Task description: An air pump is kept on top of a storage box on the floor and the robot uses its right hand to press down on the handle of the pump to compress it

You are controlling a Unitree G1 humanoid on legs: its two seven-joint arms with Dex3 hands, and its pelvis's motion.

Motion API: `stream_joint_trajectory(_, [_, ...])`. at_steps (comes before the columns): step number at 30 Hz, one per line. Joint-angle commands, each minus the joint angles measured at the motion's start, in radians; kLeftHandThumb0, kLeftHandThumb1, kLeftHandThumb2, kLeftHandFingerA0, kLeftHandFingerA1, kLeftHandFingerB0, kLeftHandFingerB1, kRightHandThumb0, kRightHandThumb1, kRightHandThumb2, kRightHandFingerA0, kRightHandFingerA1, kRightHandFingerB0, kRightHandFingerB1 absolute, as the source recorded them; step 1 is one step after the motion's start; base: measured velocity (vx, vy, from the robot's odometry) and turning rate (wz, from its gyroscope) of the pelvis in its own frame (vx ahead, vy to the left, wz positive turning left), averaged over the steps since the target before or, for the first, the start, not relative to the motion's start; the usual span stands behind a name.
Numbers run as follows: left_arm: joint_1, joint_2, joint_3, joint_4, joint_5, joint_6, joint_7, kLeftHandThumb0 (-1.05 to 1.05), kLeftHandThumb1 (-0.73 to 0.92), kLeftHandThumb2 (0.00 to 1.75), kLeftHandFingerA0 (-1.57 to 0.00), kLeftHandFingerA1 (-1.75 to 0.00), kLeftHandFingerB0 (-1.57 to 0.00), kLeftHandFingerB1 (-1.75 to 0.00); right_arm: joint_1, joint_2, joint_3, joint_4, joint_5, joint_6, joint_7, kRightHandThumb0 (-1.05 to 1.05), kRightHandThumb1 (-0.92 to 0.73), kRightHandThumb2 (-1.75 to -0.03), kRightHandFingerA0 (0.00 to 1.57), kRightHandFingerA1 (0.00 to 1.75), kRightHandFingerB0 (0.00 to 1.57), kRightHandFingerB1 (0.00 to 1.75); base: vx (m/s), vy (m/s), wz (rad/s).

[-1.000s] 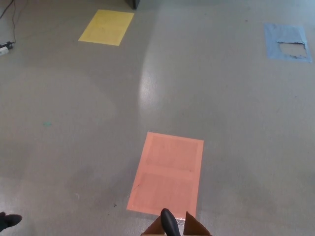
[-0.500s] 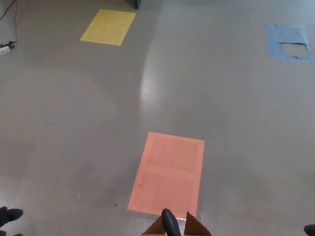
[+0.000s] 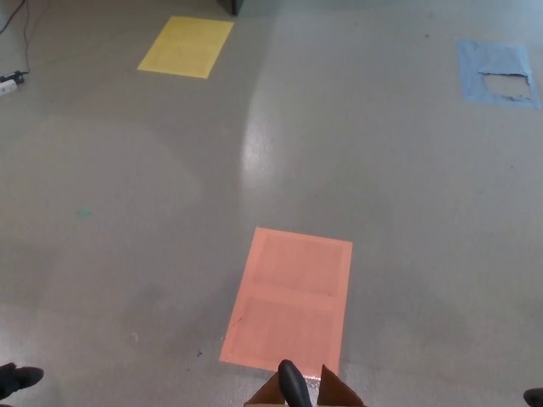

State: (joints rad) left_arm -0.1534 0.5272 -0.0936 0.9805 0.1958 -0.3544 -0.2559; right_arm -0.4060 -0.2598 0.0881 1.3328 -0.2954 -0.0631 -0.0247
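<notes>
Head view | left hand point(image 3: 19, 378), right hand point(image 3: 534, 397): edge slivers, finger state unclear | pump handle point(image 3: 293, 384) untouched

1. You have a grey, glossy floor point(image 3: 382, 186) filling the view, with a pale glare streak running down its middle.
2. An orange sheet point(image 3: 288, 297) lies flat near you, at centre.
3. A yellow sheet point(image 3: 186, 47) lies far left.
4. A blue sheet point(image 3: 497, 72), torn open in its middle, lies far right.
5. A brown cardboard box point(image 3: 331, 392) stands at the near edge, touching the orange sheet's near end.
6. A cable point(image 3: 21, 42) trails at the far left corner.
</notes>
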Motion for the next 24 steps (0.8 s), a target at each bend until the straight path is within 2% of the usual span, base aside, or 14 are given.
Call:
stream_joint_trajectory(1, [0.004,0.008,0.000,-0.001,0.010,0.023,0.002,-0.64,0.92,0.69,-0.23,-0.33,-0.17,-0.28,-0.001,-0.020,0.011,0.001,-0.008,0.003,0.010,-0.64,-0.78,-1.04,0.03,0.39,0.06,0.33,0.00,0.000,0.00])
stream_joint_trajectory(9, [0.013,0.009,-0.006,-0.002,0.012,0.021,0.001,-0.64,0.92,0.69,-0.22,-0.33,-0.16,-0.29,-0.001,-0.019,0.029,0.002,-0.020,0.013,0.011,-0.68,-0.81,-1.05,0.07,0.36,0.07,0.30,0.00,0.000,0.00])
stream_joint_trajectory(10, [0.013,0.009,-0.006,-0.002,0.010,0.021,0.000,-0.64,0.92,0.69,-0.22,-0.33,-0.16,-0.28,0.000,-0.019,0.033,0.002,-0.022,0.010,0.012,-0.60,-0.92,-0.75,0.10,0.27,0.06,0.22,0.00,0.000,0.00])
stream_joint_trajectory(18, [0.010,0.010,-0.010,-0.001,0.013,0.021,0.001,-0.64,0.92,0.69,-0.24,-0.34,-0.17,-0.29,-0.002,-0.019,0.038,0.001,-0.020,0.008,0.014,-0.60,-0.92,-0.74,0.11,0.28,0.08,0.23,0.00,0.000,0.00])
stream_joint_trajectory(19, [0.009,0.011,-0.011,-0.002,0.014,0.022,0.002,-0.64,0.92,0.69,-0.24,-0.34,-0.17,-0.29,-0.002,-0.019,0.039,0.002,-0.020,0.008,0.014,-0.64,-0.79,-1.05,0.05,0.40,0.06,0.34,0.00,0.000,0.00])
stream_joint_trajectory(21, [0.004,0.013,-0.012,-0.001,0.015,0.030,-0.001,-0.64,0.92,0.70,-0.23,-0.33,-0.16,-0.28,-0.004,-0.019,0.041,0.002,-0.021,0.009,0.015,-0.64,-0.79,-1.05,0.05,0.39,0.06,0.34,0.00,0.000,0.00])
stream_joint_trajectory(22, [0.005,0.013,-0.011,-0.001,0.013,0.033,-0.003,-0.33,0.61,1.14,-0.01,-0.47,0.00,-0.46,-0.004,-0.018,0.042,0.002,-0.021,0.011,0.016,-0.64,-0.79,-1.05,0.05,0.40,0.06,0.35,0.00,0.000,0.00])
stream_joint_trajectory(24, [0.014,0.011,-0.007,-0.008,0.007,0.033,-0.003,-0.32,0.61,1.14,-0.01,-0.47,0.00,-0.46,-0.003,-0.017,0.044,0.002,-0.021,0.011,0.020,-0.64,-0.79,-1.05,0.05,0.40,0.06,0.35,0.00,0.000,0.00])
